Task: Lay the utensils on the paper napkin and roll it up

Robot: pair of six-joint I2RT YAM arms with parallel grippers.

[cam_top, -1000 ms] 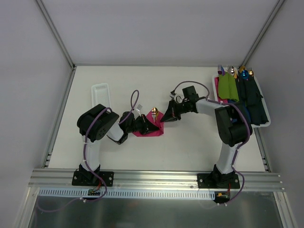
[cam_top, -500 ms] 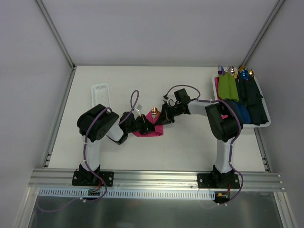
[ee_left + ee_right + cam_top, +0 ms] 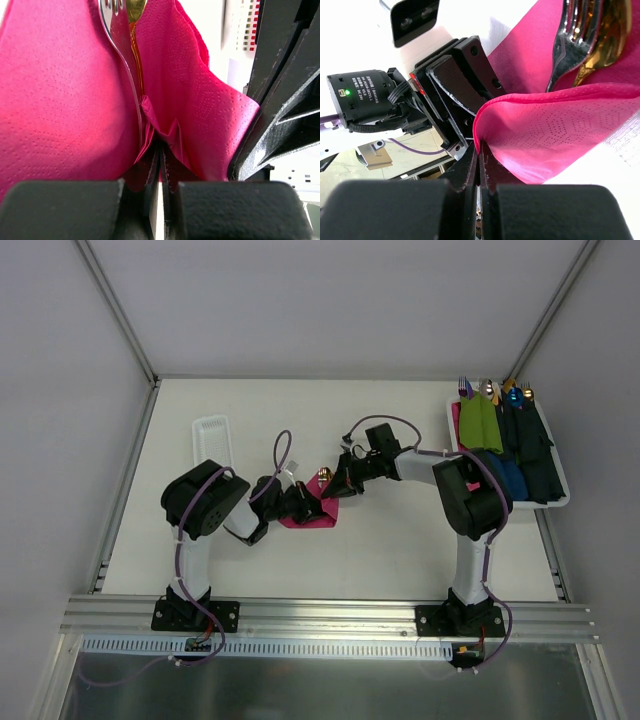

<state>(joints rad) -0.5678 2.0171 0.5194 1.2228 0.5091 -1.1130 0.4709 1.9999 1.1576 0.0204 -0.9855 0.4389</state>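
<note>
The thin magenta-pink paper napkin (image 3: 60, 100) is lying on the white table (image 3: 400, 550) between the arms, folded around the slim silver and gold-coloured metal utensils (image 3: 585, 40). It is pinched from both sides, with the left gripper (image 3: 161, 165) and the right gripper (image 3: 479, 155) each closed on paper. If the two are pulled apart, the sheet could be torn, or the cutlery tipped out of the open end.

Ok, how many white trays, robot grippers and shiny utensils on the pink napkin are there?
White plastic trays: 2, narrow tray, wide tray
Black two-finger grippers: 2, left gripper, right gripper
Shiny metal utensils showing on the magenta paper napkin: 2, fork, gold spoon
Total: 6
</note>
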